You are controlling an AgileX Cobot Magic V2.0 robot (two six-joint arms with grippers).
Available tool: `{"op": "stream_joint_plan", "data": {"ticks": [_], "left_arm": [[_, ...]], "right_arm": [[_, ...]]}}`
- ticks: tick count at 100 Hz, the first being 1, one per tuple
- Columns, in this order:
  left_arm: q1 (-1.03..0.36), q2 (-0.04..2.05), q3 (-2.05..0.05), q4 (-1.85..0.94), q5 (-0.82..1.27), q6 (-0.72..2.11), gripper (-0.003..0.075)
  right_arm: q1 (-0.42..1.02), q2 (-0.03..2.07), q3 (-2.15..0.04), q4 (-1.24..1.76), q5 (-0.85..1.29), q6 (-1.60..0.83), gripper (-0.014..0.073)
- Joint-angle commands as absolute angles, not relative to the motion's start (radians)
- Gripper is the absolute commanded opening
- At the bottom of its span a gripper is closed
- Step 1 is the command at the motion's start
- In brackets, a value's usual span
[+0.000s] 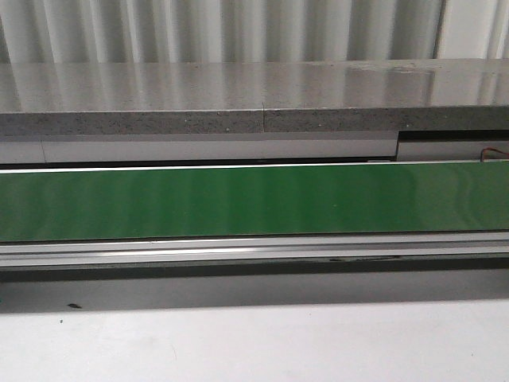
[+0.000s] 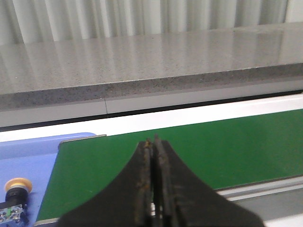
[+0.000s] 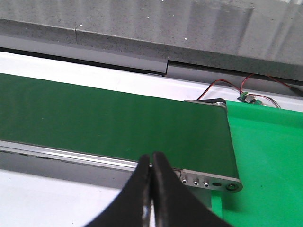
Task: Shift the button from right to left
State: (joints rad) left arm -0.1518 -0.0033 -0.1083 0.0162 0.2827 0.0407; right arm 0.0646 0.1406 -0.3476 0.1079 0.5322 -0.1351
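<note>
Button [image 2: 15,196] lies on blue pad [image 2: 28,156] at belt's left end; transfer looks complete. Left claw [image 2: 154,142] and right claw [image 3: 151,158] closed, empty. Next move: likely none.

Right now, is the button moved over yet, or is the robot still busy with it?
It looks done. The button lies on the blue surface past the left end of the green belt. Neither hand holds anything: left hand and right hand are both shut and empty. The belt is bare. Nothing seems left.
</note>
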Motion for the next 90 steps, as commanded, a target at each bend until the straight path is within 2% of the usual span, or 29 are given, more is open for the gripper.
{"op": "stream_joint_plan", "data": {"ticks": [1, 22, 28, 90], "left_arm": [[-0.145, -0.033, -0.095, 0.040, 0.144, 0.031, -0.0021], [-0.137, -0.033, 0.045, 0.012, 0.042, 0.031, -0.0021], [-0.137, -0.036, 0.039, 0.012, 0.099, 0.031, -0.0021], [-0.137, -0.036, 0.041, 0.012, 0.095, 0.031, -0.0021]], "right_arm": [[0.065, 0.151, -0.369, 0.099, 0.453, -0.141, -0.0067], [0.065, 0.151, -0.369, 0.099, 0.453, -0.141, -0.0067], [0.065, 0.151, -0.369, 0.099, 0.453, -0.141, -0.0067], [0.065, 0.151, -0.369, 0.099, 0.453, -0.141, -0.0067]]}}
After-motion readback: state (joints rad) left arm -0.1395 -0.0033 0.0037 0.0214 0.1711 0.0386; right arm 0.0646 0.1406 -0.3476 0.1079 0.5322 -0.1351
